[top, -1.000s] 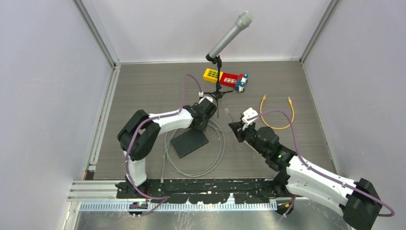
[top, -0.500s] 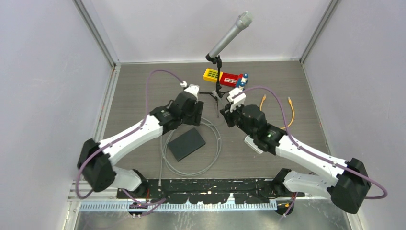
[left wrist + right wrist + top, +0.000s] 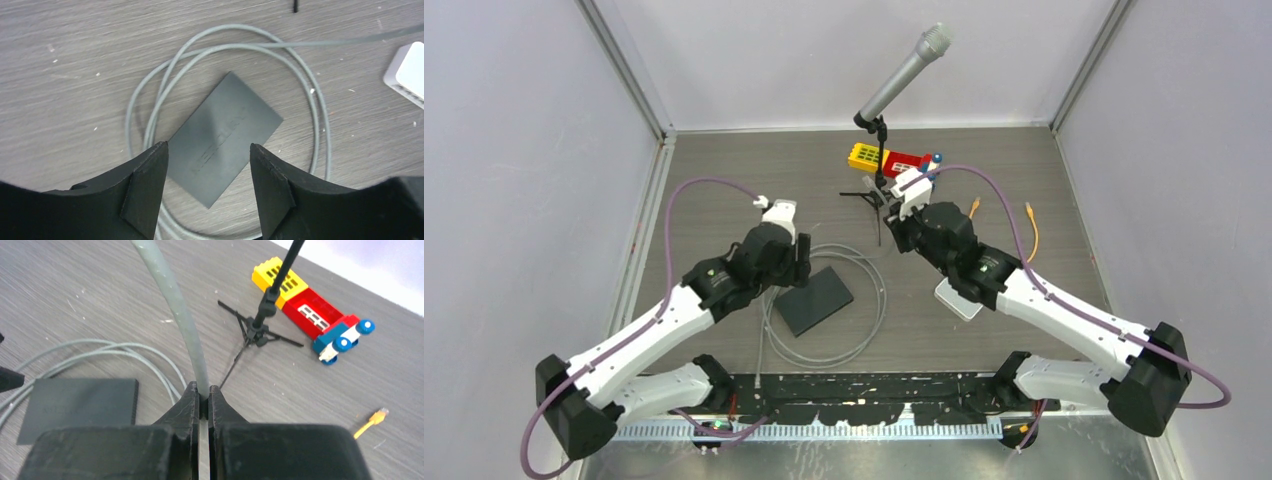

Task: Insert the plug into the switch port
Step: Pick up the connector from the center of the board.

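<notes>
Right gripper [image 3: 201,392] is clenched on the grey cable [image 3: 170,300], which rises steeply from between its fingers; the plug itself cannot be made out. Left gripper [image 3: 207,148] hangs with jaws spread and nothing between them, above the dark flat box [image 3: 225,135] lying on the table [image 3: 724,170] inside the cable's coil. Just outside the coil sits a white box [image 3: 407,75]. Beyond stand a microphone stand [image 3: 257,330] and toy blocks [image 3: 310,310].

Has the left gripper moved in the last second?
Yes. The left gripper has drawn back to the left and toward the near edge, away from the mic stand. It now hovers by the switch.
</notes>
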